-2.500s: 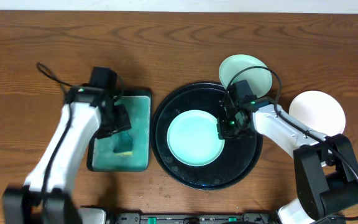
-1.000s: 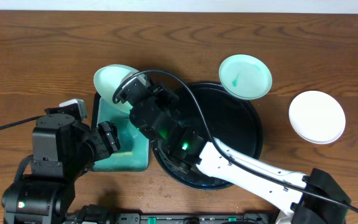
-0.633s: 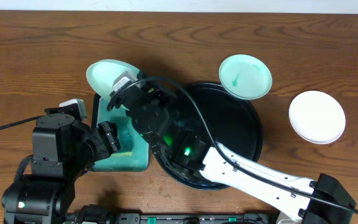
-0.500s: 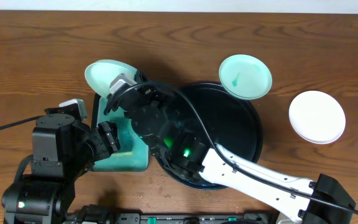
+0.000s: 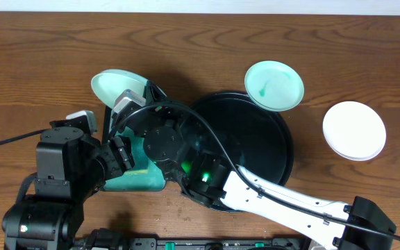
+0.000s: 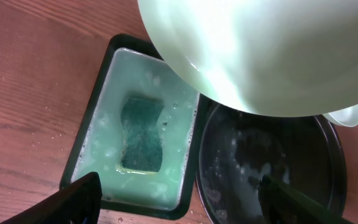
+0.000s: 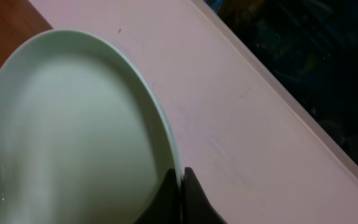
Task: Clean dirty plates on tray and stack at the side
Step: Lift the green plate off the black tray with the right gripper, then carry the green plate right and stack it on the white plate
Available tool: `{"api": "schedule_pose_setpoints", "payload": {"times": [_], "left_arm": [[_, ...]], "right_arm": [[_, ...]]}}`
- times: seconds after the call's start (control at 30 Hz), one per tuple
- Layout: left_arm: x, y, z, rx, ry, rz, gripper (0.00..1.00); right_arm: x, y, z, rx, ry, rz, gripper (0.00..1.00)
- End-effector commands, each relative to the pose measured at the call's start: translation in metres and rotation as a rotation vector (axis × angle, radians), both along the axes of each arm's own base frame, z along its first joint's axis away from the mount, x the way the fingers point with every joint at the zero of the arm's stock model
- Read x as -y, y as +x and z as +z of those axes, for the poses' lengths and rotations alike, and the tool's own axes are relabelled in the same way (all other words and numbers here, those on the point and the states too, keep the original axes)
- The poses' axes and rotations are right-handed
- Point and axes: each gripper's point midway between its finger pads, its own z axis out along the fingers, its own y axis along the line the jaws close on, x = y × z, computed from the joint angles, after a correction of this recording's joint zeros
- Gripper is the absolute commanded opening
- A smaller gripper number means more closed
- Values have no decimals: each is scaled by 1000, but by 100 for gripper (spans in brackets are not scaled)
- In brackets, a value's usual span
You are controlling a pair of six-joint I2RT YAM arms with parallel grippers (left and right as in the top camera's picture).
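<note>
My right gripper (image 5: 129,103) is shut on the rim of a pale mint plate (image 5: 110,83) and holds it tilted in the air at the far left, above the back of the soap tray. In the right wrist view the fingers (image 7: 180,182) pinch the plate's edge (image 7: 73,137). The same plate fills the top of the left wrist view (image 6: 260,50). My left gripper (image 5: 120,156) is open and empty below it (image 6: 179,208). The round black tray (image 5: 255,149) is wet and holds no plate. A teal-smeared plate (image 5: 274,85) lies at its far rim. A white plate (image 5: 354,130) lies on the wood at the right.
A rectangular black-rimmed tray (image 6: 98,118) with foamy teal water and a dark green sponge (image 6: 142,134) sits left of the round tray (image 6: 266,168). My right arm (image 5: 276,198) stretches across the round tray from the front right. Wood tabletop (image 5: 200,42) surrounds everything.
My right arm lifted the plate off the round tray and swung it left over the soap tray, now holding still. My left arm drew back to the front left.
</note>
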Motion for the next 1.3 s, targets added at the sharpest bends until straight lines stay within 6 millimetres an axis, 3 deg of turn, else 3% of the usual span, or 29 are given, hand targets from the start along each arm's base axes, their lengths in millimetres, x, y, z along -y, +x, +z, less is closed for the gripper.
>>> {"api": "schedule_pose_setpoints", "payload": {"times": [0.0,0.37,0.47,0.53,0.7,0.73,0.8,0.87,0.97,1.07,1.17,1.27], "left_arm": [[1,0,5,12,0,-12,81],[1,0,5,12,0,-12,81],[1,0,5,12,0,-12,81],[1,0,5,12,0,-12,81],[1,0,5,12,0,-12,81],[1,0,5,12,0,-12,81],[1,0,5,12,0,-12,81],[1,0,5,12,0,-12,81],[1,0,5,12,0,-12,81],[1,0,5,12,0,-12,81],[1,0,5,12,0,-12,81],[1,0,5,12,0,-12,81]], "right_arm": [[7,-3,20,24,35,-14,1],[8,-2,20,24,36,-21,1],[17,5,16,-15,124,-73,1],[22,13,3,-90,204,-86,1],[31,31,-82,-580,419,-38,1],[31,29,-91,-678,466,-17,1],[29,21,-95,-862,538,96,1],[33,17,-80,-973,602,230,1],[69,29,-47,-1014,717,295,1],[143,56,-35,-1008,846,106,1],[239,71,-50,-992,914,-199,1],[325,68,-71,-985,970,-490,1]]}}
